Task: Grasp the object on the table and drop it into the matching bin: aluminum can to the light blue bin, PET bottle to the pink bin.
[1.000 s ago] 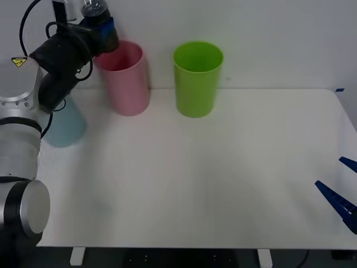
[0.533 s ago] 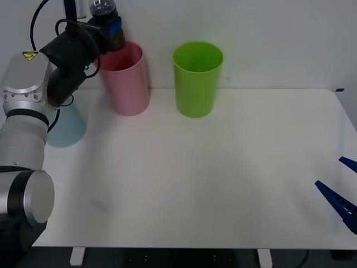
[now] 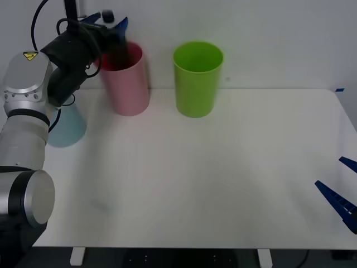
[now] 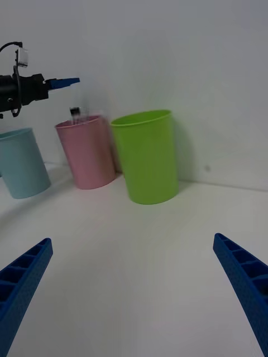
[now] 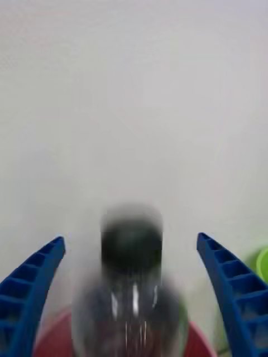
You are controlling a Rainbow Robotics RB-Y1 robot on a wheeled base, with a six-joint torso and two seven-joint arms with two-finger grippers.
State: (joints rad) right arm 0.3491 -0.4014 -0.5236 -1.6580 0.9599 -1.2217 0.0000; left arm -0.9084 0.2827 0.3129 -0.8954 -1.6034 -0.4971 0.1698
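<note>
**The bottle is dropping into the pink bin**

The left tool [image 3: 110, 21] is hanging up over the back rim of the pink bin [image 3: 131, 84]. Half a second ago its two blue fingers were squeezing the bottle. Now the fingers [image 5: 33, 279] are spreading wide apart, and nothing is touching them.

The bottle [image 5: 133, 284] is falling free. In the left wrist view it is looking blurry, with its black cap on top, sitting in the gap between the two fingers and just above the pink rim. In the right wrist view the bottle [image 4: 75, 113] is showing as a small clear shape at the mouth of the pink bin [image 4: 89, 150]. In the front view there is a dark shape inside the top of the pink bin, and that is probably the bottle going in.

This means the drop is happening into the right bin, because a plastic bottle belongs in the pink one. The light blue bin [image 3: 67, 125] is standing near the left arm, and the green bin [image 3: 196, 78] is standing just beside the pink one. Both are staying out of it.

The right tool [image 3: 341, 190] is waiting up in the air at the far right edge of the worktop [image 3: 212, 178], with its fingers wide apart and holding nothing.

The job looks almost done. The bottle only needs to land inside.
</note>
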